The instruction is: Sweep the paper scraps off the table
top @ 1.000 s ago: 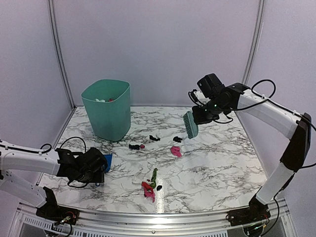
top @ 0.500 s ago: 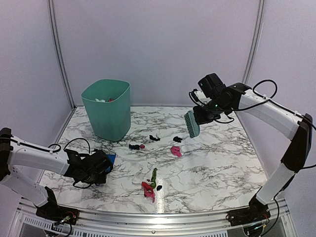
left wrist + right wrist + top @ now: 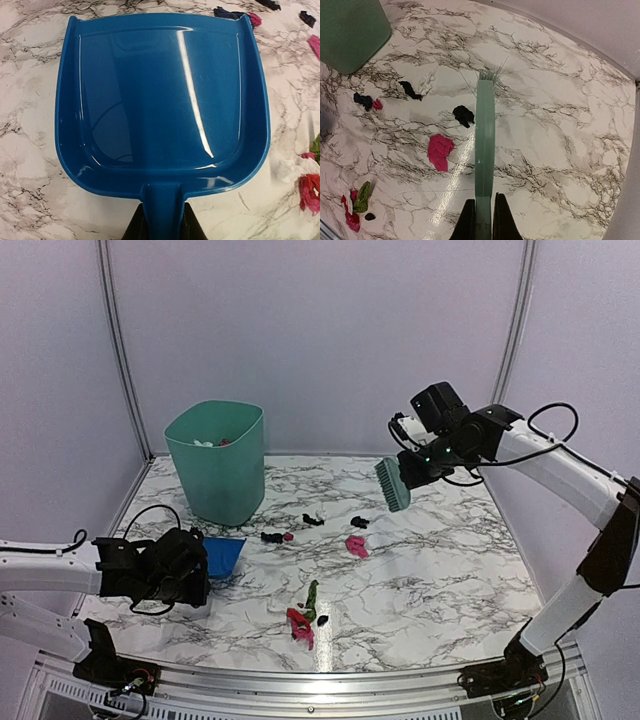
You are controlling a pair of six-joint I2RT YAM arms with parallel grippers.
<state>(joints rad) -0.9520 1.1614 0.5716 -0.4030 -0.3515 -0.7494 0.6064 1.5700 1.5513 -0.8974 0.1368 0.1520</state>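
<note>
Left gripper (image 3: pixel 162 222) clamps the dustpan (image 3: pixel 160 100) by its handle near the left edge. Right gripper (image 3: pixel 483 220) clamps the brush (image 3: pixel 484 135) above the central paper scraps (image 3: pixel 356 546). The bin (image 3: pixel 217 462) stands at the far-left corner.

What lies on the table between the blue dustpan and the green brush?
In the top view, a black paper scrap with a tiny pink bit lies near the dustpan, then another black scrap toward the brush.

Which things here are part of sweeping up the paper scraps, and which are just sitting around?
In the job: small crumpled coloured paper scraps; white marble-pattern table; blue plastic dustpan; mint-green hand brush.
Just sitting around: teal plastic waste bin, untouched, likely for later.
</note>
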